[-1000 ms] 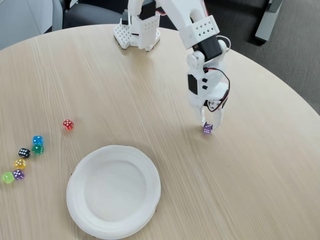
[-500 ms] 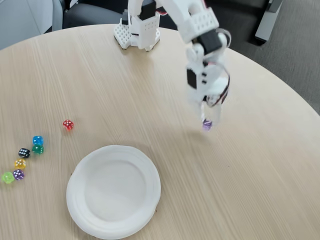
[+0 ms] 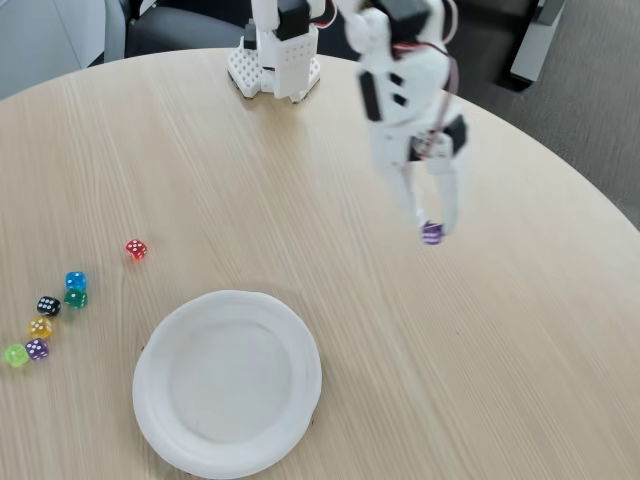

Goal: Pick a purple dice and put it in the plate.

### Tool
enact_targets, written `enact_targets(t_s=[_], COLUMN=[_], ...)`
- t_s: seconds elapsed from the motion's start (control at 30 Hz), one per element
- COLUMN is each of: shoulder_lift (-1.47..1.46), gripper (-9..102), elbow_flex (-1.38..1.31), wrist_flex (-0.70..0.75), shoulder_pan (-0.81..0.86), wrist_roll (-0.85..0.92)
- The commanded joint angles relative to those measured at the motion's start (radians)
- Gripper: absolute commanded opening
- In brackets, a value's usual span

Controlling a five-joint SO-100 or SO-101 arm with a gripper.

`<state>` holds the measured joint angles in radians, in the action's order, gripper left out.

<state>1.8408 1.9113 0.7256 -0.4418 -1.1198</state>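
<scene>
In the fixed view my white gripper (image 3: 430, 230) hangs above the right half of the round wooden table, shut on a tiny purple dice (image 3: 432, 233) held clear of the surface. The arm looks blurred. The large white plate (image 3: 160, 400) lies near the front edge, well to the left of and below the gripper. A second purple die (image 3: 37, 349) rests in a cluster at the far left.
A red die (image 3: 136, 249) lies alone left of centre. Blue (image 3: 75, 281), green (image 3: 76, 298), black (image 3: 48, 305), yellow (image 3: 40, 327) and lime (image 3: 15, 354) dice sit at the far left edge. The arm's white base (image 3: 275, 60) stands at the back of the table.
The gripper has risen from the table with the purple dice in it and swung upward and slightly right; the dice no longer touches the wood.
</scene>
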Motion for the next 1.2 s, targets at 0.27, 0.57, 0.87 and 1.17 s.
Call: enact_targets(t_s=[0.27,0.57,0.87,1.17], shoulder_lift=[0.055,0.041,0.038,-0.106], gripper=[0,0,0,0], elbow_flex=[-0.003,-0.003,-0.003,-0.005], wrist_flex=[-0.005,-0.005,-0.009,-0.021], shoulder_pan=[0.247,0.431,0.523,0.522], wrist_roll=[0.101,0.173,0.222,0.272])
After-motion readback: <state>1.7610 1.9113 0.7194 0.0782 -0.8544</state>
